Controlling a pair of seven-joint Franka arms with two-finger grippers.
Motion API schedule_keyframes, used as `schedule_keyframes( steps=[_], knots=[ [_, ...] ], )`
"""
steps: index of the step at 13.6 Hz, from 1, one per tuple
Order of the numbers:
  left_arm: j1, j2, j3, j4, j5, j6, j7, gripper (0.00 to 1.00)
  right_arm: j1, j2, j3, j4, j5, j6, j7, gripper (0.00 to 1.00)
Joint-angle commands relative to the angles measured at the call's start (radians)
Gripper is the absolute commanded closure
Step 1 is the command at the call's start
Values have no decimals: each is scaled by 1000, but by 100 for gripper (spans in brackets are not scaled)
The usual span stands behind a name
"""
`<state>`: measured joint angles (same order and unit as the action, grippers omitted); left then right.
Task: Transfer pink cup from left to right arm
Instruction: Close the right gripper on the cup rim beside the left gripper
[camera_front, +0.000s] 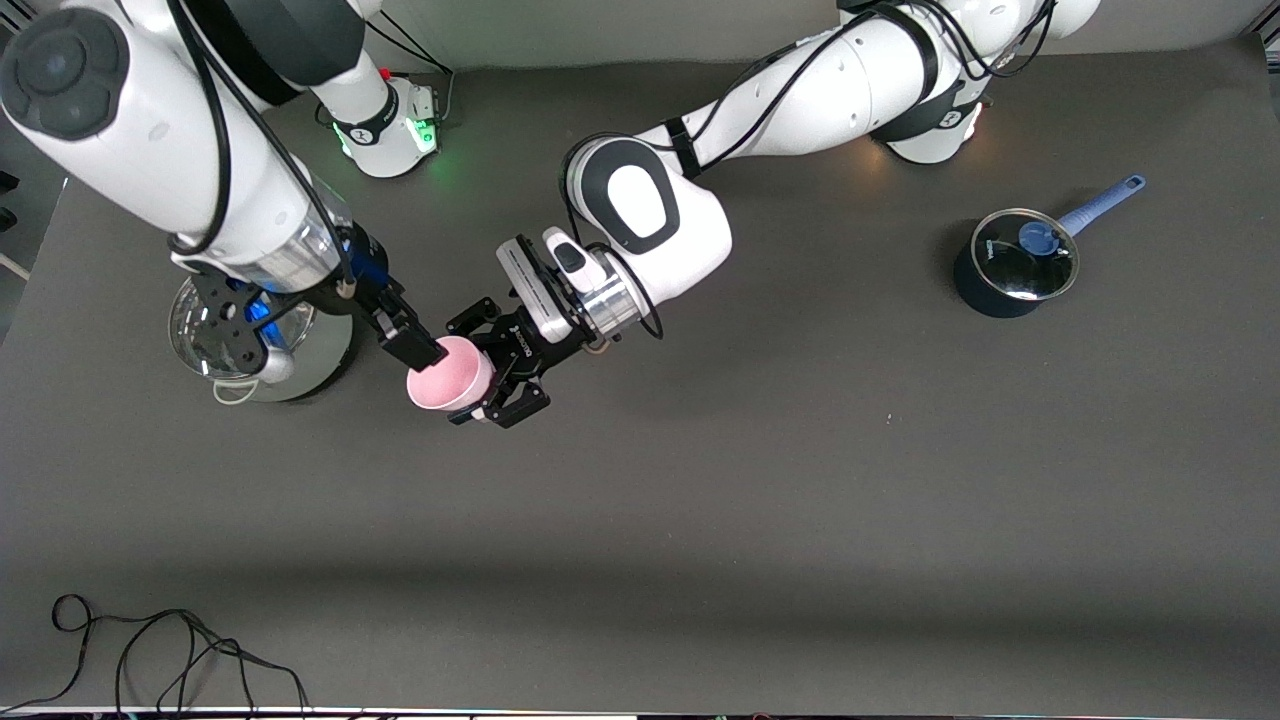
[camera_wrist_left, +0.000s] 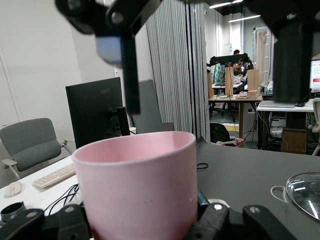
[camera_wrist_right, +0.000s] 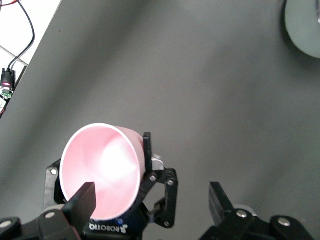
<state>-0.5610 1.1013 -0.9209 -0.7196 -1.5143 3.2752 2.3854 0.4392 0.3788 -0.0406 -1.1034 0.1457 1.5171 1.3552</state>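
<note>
The pink cup (camera_front: 450, 375) is held up over the table, toward the right arm's end, mouth facing the front camera. My left gripper (camera_front: 480, 368) is shut on its body from the side. In the left wrist view the cup (camera_wrist_left: 137, 190) fills the space between the left gripper's (camera_wrist_left: 137, 227) jaws. My right gripper (camera_front: 398, 325) is open at the cup's rim. In the right wrist view one of its fingers (camera_wrist_right: 85, 200) lies over the cup's mouth (camera_wrist_right: 102, 167). The other finger (camera_wrist_right: 220, 200) stands well outside the wall. Neither finger touches the cup.
A pale grey-green pot with a glass lid (camera_front: 260, 345) stands under the right arm's wrist, close beside the cup. A dark blue saucepan (camera_front: 1012, 265) with a glass lid and blue handle stands toward the left arm's end. A black cable (camera_front: 150, 650) lies near the front edge.
</note>
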Motion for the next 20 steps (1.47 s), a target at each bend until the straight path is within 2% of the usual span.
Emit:
schedule_keyframes(
  steps=[1, 7, 9, 10, 11, 12, 13, 14, 20],
  knots=[
    [-20, -14, 17, 20, -10, 23, -12, 100, -2, -8, -10, -39, 41, 38, 15, 0],
    [-20, -14, 17, 20, -10, 23, -12, 100, -4, -3, -12, -61, 41, 74, 22, 1],
    [-20, -14, 17, 20, -10, 23, -12, 100, -4, -3, -12, -61, 43, 80, 27, 6],
    [-20, -14, 17, 20, -10, 23, -12, 100, -4, -3, -12, -61, 43, 81, 28, 23],
    [-20, -14, 17, 20, -10, 23, -12, 100, -4, -3, -12, -61, 45, 81, 28, 56],
    [-20, -14, 17, 20, -10, 23, -12, 100, -2, -3, -12, -59, 45, 81, 30, 80],
    [-20, -14, 17, 20, -10, 23, -12, 100, -2, -3, -12, -59, 45, 81, 30, 94],
    [-20, -15, 17, 20, -10, 23, -12, 100, -2, -3, -12, -58, 45, 81, 31, 100],
    [-19, -21, 17, 20, -10, 23, -32, 100, -2, -3, -12, -56, 45, 83, 30, 100]
  ],
)
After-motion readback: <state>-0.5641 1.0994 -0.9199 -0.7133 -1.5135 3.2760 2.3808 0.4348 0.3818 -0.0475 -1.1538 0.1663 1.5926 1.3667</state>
